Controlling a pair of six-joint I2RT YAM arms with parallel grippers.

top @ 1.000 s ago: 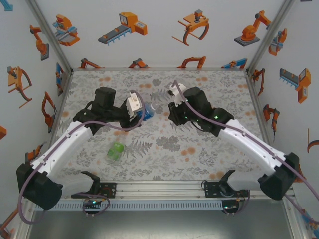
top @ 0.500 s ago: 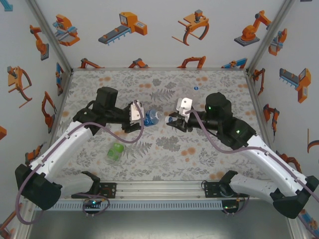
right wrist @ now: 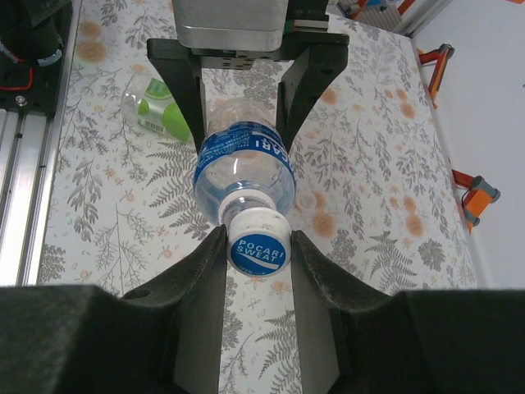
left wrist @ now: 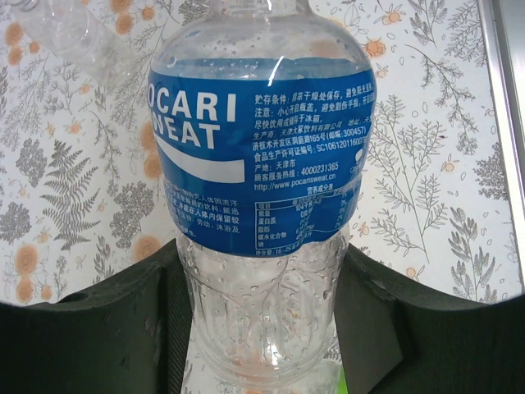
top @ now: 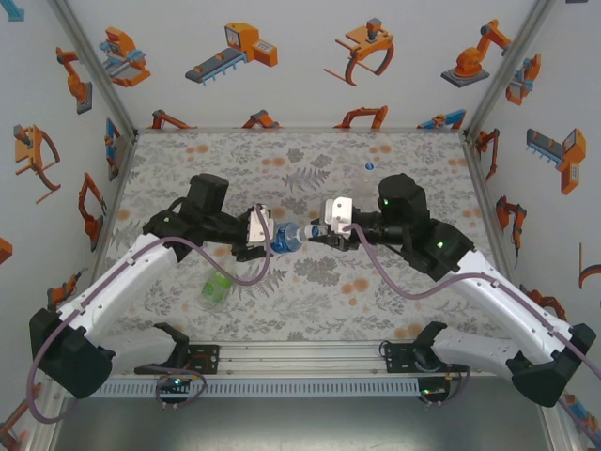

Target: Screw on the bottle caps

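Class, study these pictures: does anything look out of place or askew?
Yes: the green-label bottle lies tipped on its side on the table, near the left arm, instead of standing. Nothing looks spilled.

Left hand (top: 270, 239) on bottle (top: 285, 237), right hand (top: 311, 233) on cap (right wrist: 258, 245); second bottle (top: 216, 287) nearer (on table (top: 376, 282)).

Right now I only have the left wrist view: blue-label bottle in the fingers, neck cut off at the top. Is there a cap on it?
Observer: Yes. A white cap with a blue top sits on the blue-label bottle, with the right gripper closed on it.
Operator: Where is the other bottle?
Observer: The green-label bottle lies on its side at the near left of the table.
Operator: And its cap?
Observer: A small round thing lies at the far right, too small to be sure.
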